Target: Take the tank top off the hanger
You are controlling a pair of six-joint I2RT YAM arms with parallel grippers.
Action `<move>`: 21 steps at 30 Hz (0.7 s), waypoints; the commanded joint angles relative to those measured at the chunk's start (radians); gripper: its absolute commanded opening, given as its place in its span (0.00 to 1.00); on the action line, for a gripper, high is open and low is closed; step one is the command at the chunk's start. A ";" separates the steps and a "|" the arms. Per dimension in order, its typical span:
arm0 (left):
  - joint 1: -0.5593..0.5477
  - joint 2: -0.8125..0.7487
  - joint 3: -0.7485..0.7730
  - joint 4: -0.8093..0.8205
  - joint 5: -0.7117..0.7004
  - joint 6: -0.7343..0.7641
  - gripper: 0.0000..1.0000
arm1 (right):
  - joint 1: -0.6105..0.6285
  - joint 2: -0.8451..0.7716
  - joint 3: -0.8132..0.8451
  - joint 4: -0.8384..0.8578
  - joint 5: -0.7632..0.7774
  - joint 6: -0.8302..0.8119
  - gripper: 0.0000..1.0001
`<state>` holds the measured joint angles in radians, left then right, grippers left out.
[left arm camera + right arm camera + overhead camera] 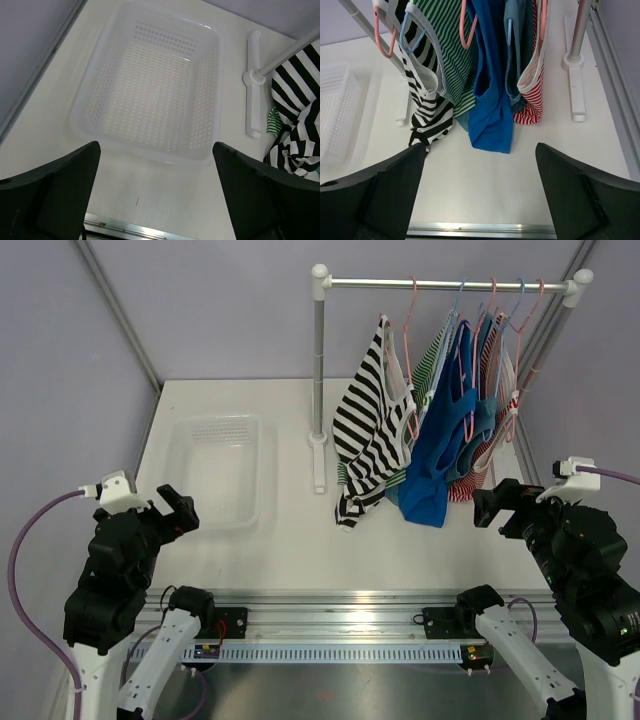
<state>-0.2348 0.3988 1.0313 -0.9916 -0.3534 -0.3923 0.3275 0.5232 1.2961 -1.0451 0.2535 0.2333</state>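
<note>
1. Two arms sit at 6 o'clock in the overhead view. We see the left gripper (178, 510) at 8 o'clock and the right gripper (497, 508) at 4 o'clock, both with jaws apart and holding nothing. The tank tops (420, 430) hang from the rail (450, 284) at 1 o'clock, well apart from both grippers. A white basket (182, 475) lies on the table (290, 550) at 9 o'clock.
2. From the left wrist, we see its fingers (55, 195) spread wide and empty, with the basket at 12 o'clock. The black-and-white top (300, 115) shows at 3 o'clock, beside the rack foot (252, 90).
3. From the right wrist, we see the fingers (580, 195) equally wide, gripping nothing. At 12 o'clock the tops hang on their hangers (463, 22): black-and-white, then the green-striped top (452, 55), the blue top (490, 100) and the red-striped top (532, 95).
</note>
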 commanded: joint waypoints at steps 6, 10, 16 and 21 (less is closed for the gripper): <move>-0.003 0.009 -0.011 0.061 0.005 0.004 0.99 | 0.010 0.006 0.006 0.059 -0.124 -0.034 0.99; -0.003 0.012 -0.010 0.059 0.001 0.001 0.99 | 0.008 -0.038 -0.033 0.151 -0.299 -0.016 1.00; -0.003 0.009 -0.016 0.062 0.004 0.000 0.99 | 0.008 0.052 -0.008 0.215 -0.229 0.054 0.99; -0.003 0.006 -0.025 0.062 0.005 -0.003 0.99 | 0.008 0.185 0.069 0.253 -0.211 0.078 0.99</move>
<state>-0.2348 0.4011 1.0145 -0.9802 -0.3519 -0.3927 0.3286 0.6319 1.3064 -0.8768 0.0341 0.2844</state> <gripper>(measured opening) 0.988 0.993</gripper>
